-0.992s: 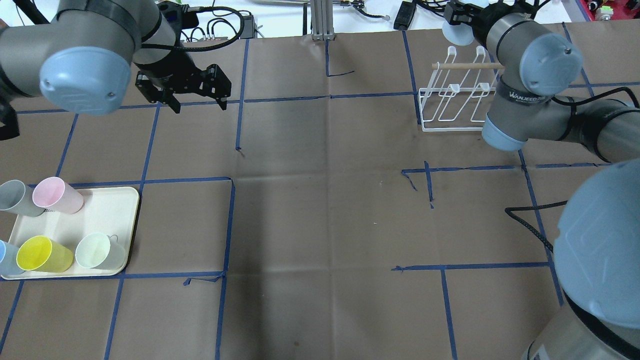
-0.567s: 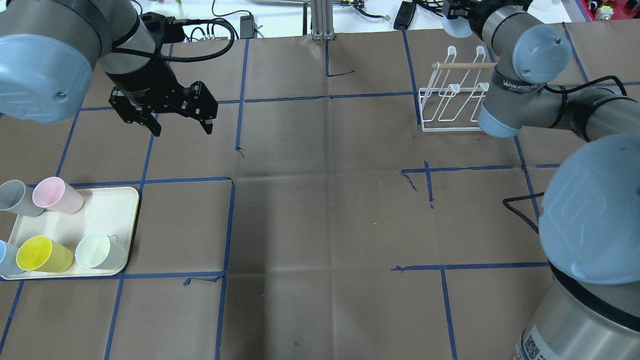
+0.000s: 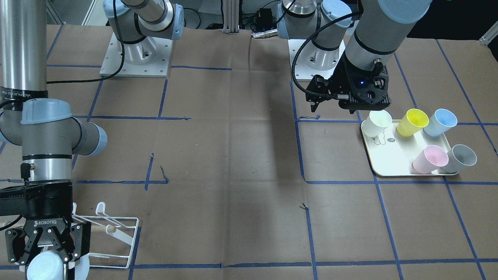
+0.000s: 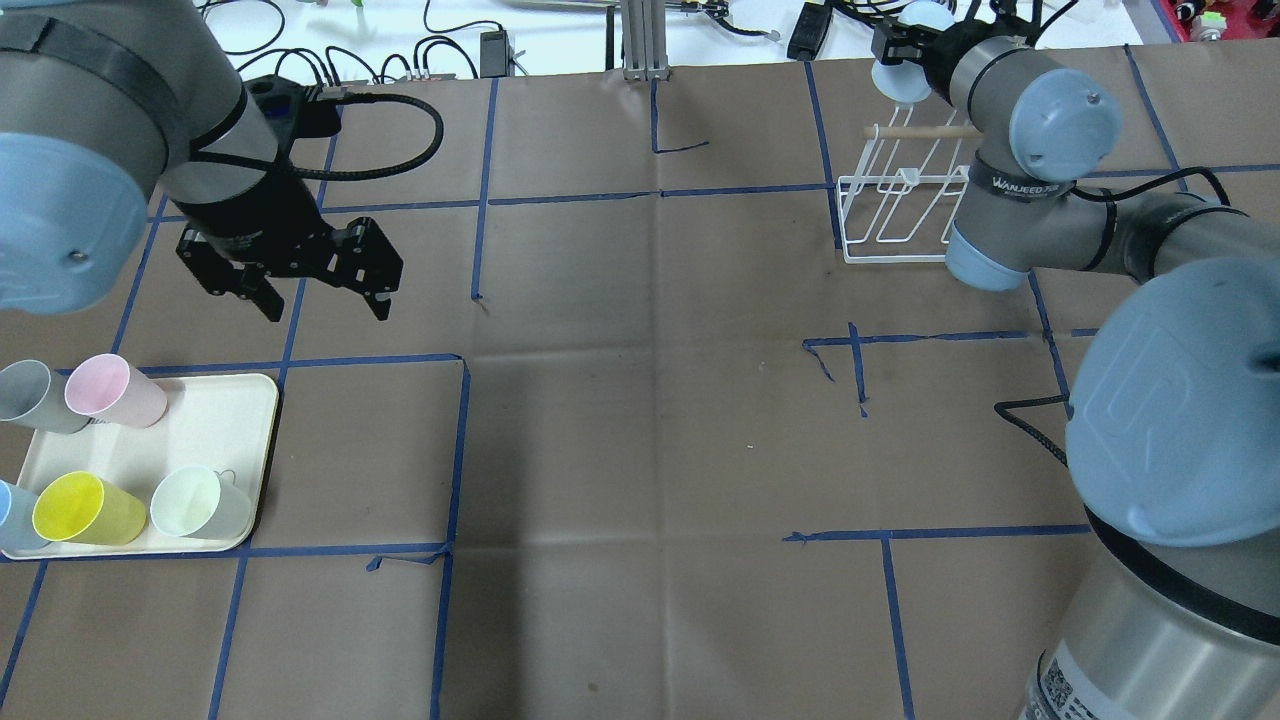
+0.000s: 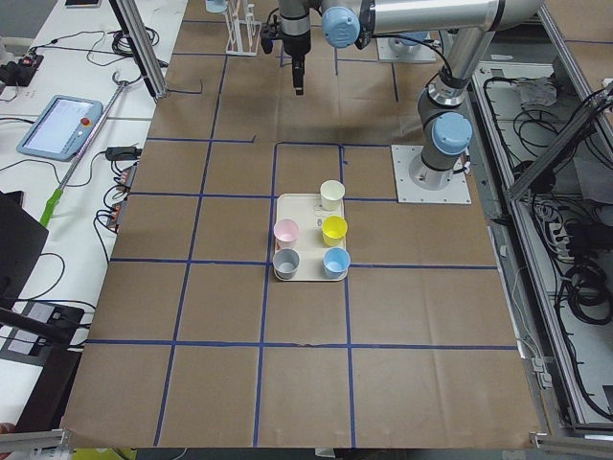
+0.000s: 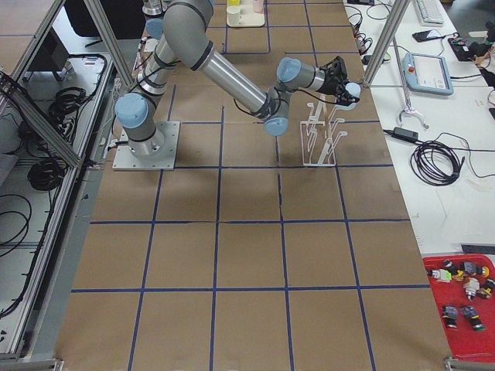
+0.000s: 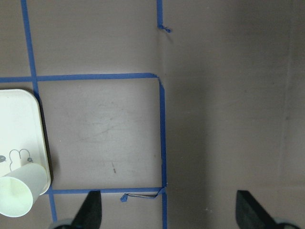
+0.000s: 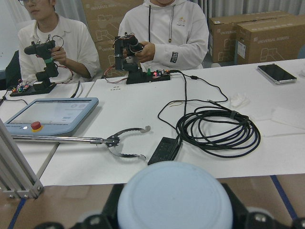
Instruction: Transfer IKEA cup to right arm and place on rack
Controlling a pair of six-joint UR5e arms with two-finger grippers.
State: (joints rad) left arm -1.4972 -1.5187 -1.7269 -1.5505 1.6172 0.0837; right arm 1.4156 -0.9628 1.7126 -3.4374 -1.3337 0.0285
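Observation:
My right gripper point(image 4: 905, 62) is shut on a light-blue cup point(image 4: 893, 83), holding it in the air at the far end of the white wire rack point(image 4: 900, 205). The front-facing view shows the cup point(image 3: 46, 266) between the fingers, beside the rack point(image 3: 116, 233) and its wooden dowel. In the right wrist view the cup's base point(image 8: 174, 195) fills the bottom. My left gripper point(image 4: 322, 303) is open and empty, hovering above the table just beyond the cream tray point(image 4: 215, 420). Its fingertips point(image 7: 93, 210) frame bare table in the left wrist view.
The tray holds a pink cup point(image 4: 115, 390), a grey cup point(image 4: 35, 397), a yellow cup point(image 4: 85, 508), a pale green cup point(image 4: 198, 503) and a blue cup point(image 3: 440, 121). Two operators and cables are beyond the far table edge. Blue tape lines mark the brown table.
My left gripper has moved nearer and to the left, toward the tray, still open. My right gripper has shifted slightly left with the light-blue cup at the rack's far end.

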